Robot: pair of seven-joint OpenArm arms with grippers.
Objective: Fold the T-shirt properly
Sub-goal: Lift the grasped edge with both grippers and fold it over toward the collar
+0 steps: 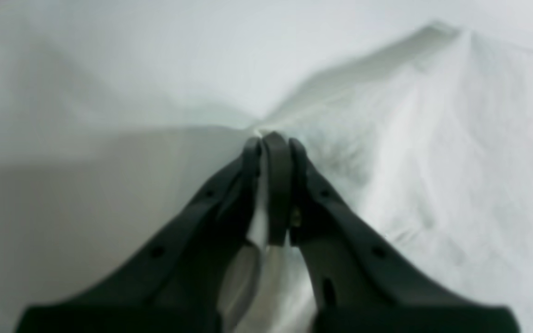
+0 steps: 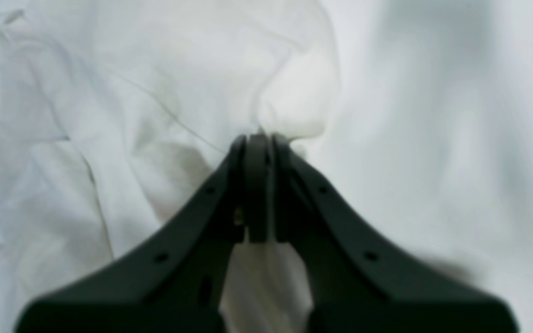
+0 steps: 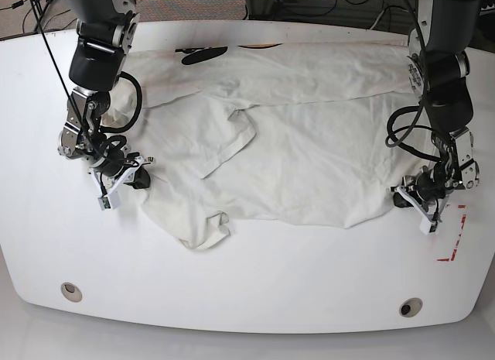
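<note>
1. Base view shows the shirt [image 3: 302, 135] spread across the far half of the white bench [image 3: 232, 282], wrinkled, its near hem running unevenly from left to right. One sleeve lies folded in over the body left of centre, and a loose flap curls at the near left corner.

2. Each arm sits at one near side edge of the shirt, well apart from the other. My reading is that both have taken hold at opposite ends of the cloth so it can be lifted or drawn taut for a fold.

3. Left end effector [image 1: 271, 138] is clenched on a pinch of cloth: in its wrist view the fabric gathers to a point at the tips and a strip runs down between the fingers. In the base view it is at the right edge of the shirt.

4. Right end effector [image 2: 257, 138] is likewise clenched on a bunch of cloth, with creases radiating from its tips. It sits at the left edge in the base view.

5. Hard to make out: both wrist views are blurred, so how many layers each pinch holds cannot be told. The print shows only as dark and orange slivers at the far edge. Red marks [image 3: 455, 236] lie on the bench near the right side.
</note>
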